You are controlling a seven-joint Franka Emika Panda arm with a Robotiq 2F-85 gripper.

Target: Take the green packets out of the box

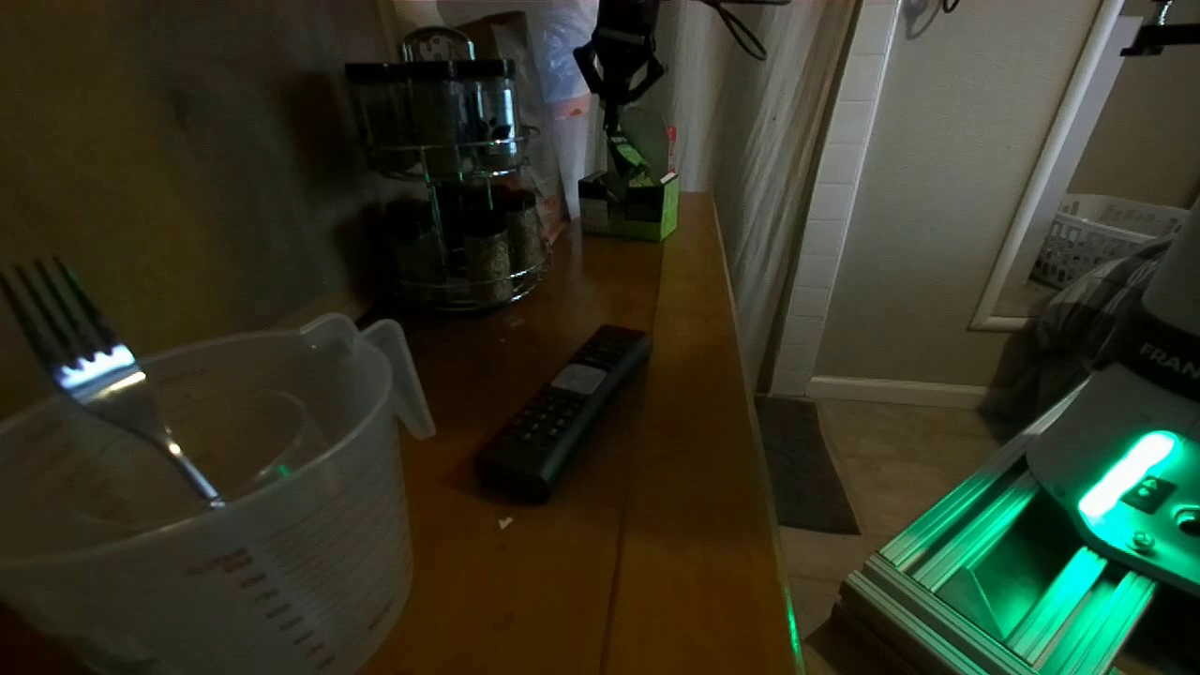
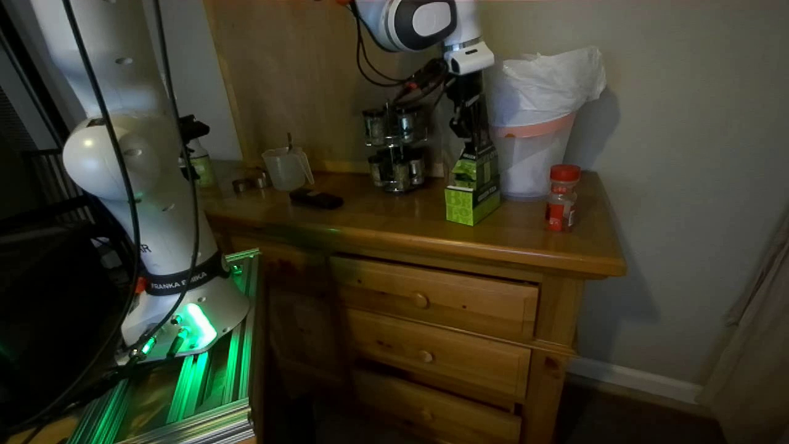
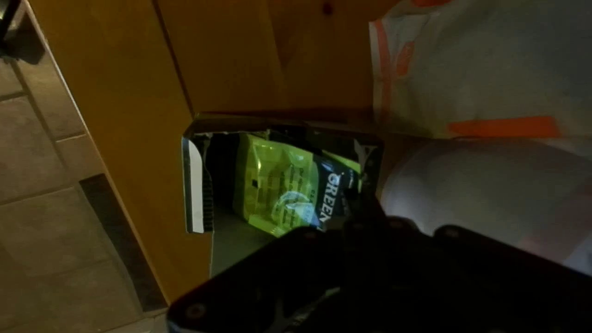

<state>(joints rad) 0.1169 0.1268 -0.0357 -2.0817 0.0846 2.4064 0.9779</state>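
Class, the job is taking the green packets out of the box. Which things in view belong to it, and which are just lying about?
For the job:
green packets
green box
gripper

Just lying about:
black remote control
clear measuring jug
fork
dark-lidded jars
red-capped shaker
white bag
spray bottle

We list on dresser [image 2: 382, 216], in an exterior view: box [image 2: 471, 208], gripper [image 1: 611, 124] above | 1 packet [image 3: 280, 180] in box, per wrist view | bin [image 2: 533, 163] behind box | shaker [image 2: 560, 213] right of box | rack [image 2: 394, 142] left of box | remote [image 2: 315, 198] left of rack | measuring jug [image 2: 286, 172] behind remote, fork [image 1: 103, 375] inside
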